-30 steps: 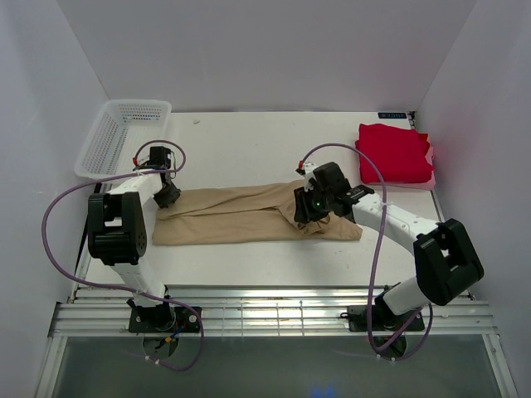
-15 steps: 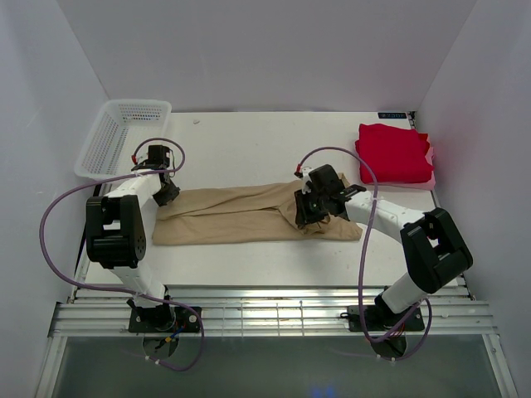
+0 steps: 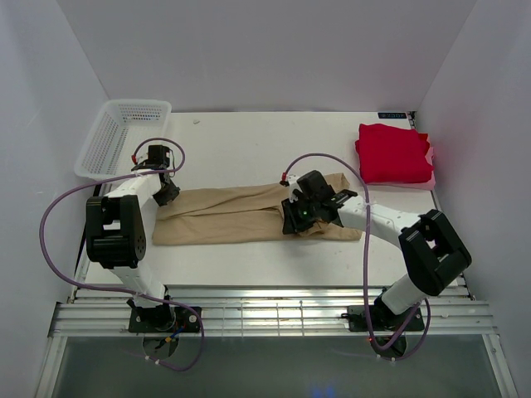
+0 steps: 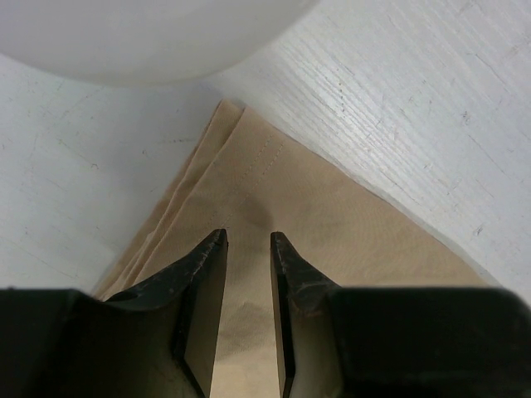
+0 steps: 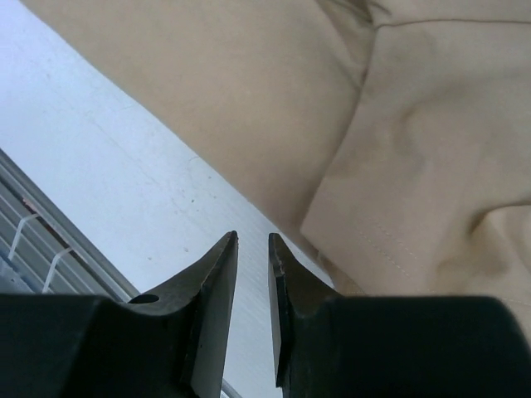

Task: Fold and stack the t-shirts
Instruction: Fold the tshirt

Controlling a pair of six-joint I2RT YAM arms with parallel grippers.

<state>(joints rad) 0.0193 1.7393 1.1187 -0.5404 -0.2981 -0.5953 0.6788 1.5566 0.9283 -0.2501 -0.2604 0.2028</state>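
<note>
The tan t-shirt [image 3: 232, 217] lies folded into a long band across the middle of the table. My left gripper [image 3: 168, 195] sits on its far left corner. In the left wrist view tan cloth [image 4: 332, 215] fills the narrow gap between the jaws of that gripper [image 4: 247, 240]. My right gripper [image 3: 292, 222] hovers over the band's near edge, right of centre. In the right wrist view its jaws [image 5: 252, 240] stand a little apart with only bare table between them, and the tan cloth [image 5: 415, 124] lies just to their right. The red t-shirt [image 3: 392, 152] rests folded at the back right.
A white mesh basket [image 3: 116, 137] stands at the back left corner. A pink edge [image 3: 431, 177] shows under the red shirt. A slatted metal rail [image 3: 274, 319] runs along the table's near edge, also seen in the right wrist view [image 5: 33, 249]. White walls enclose three sides.
My right gripper has slid left and toward the near edge of the tan shirt, and its jaws have narrowed. The left arm has stayed put.
</note>
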